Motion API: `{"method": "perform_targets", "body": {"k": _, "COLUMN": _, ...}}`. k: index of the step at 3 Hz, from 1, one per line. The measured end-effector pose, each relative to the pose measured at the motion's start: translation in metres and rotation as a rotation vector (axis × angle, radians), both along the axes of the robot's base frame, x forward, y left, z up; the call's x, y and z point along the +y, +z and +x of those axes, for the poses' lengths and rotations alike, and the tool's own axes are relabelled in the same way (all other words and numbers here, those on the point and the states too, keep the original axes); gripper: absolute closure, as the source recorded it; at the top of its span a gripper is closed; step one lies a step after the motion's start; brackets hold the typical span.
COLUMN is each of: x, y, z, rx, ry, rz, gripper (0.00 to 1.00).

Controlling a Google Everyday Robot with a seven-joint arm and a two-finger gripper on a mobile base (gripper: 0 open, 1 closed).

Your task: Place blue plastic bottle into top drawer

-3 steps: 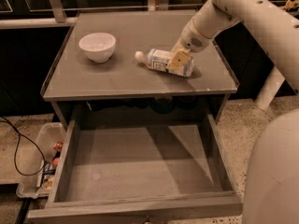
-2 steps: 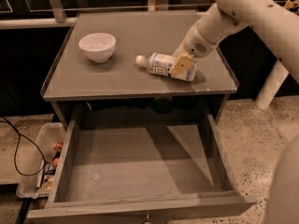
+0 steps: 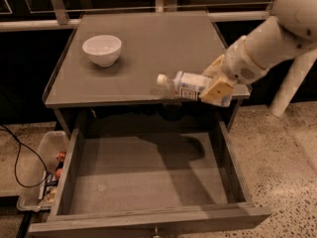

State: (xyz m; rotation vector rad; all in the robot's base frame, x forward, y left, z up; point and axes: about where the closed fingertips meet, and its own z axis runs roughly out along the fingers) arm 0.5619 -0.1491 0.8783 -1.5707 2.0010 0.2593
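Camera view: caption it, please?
The tool holds the blue plastic bottle at the cabinet top's front edge, top drawer open below.

Floor (image 3: 282,148): pale speckled stone, lit brighter at the right.
Back wall (image 3: 22,63): dark, crossed by a pale horizontal rail (image 3: 29,26).
Desk (image 3: 158,43): grey cabinet top, low raised rim.
Tool (image 3: 215,87): at the desk's front right edge, clamped on the blue plastic bottle (image 3: 185,83).

Looks off-white and smooth throughout. Swells into a rounded, bulbous joint at upper right, narrows to a thick cylindrical forearm, widens again into a ringed wrist collar with a greyish round patch. Ends in the gripper (image 3: 211,81), with flat cream-tan fingers (image 3: 217,91), sitting clamped at the base end of the blue plastic bottle (image 3: 184,83).
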Motion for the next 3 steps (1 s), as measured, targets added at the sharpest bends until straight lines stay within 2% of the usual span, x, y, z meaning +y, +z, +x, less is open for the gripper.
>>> {"method": "perform_targets", "body": {"k": 1, "x": -0.015, "y": 0.003, "z": -0.062, "rx": -0.019, "ry": -0.006, "rz": -0.002, "gripper": 1.00}}
{"method": "perform_targets", "body": {"k": 2, "x": -0.019, "y": -0.024, "z": -0.108, "rx": 0.018, "ry": -0.036, "rz": 0.028, "gripper": 1.00}}
{"method": "perform_targets", "body": {"k": 3, "x": -0.012, "y": -0.072, "z": -0.136, "rx": 0.102, "ry": -0.070, "rz": 0.078, "gripper": 1.00}}
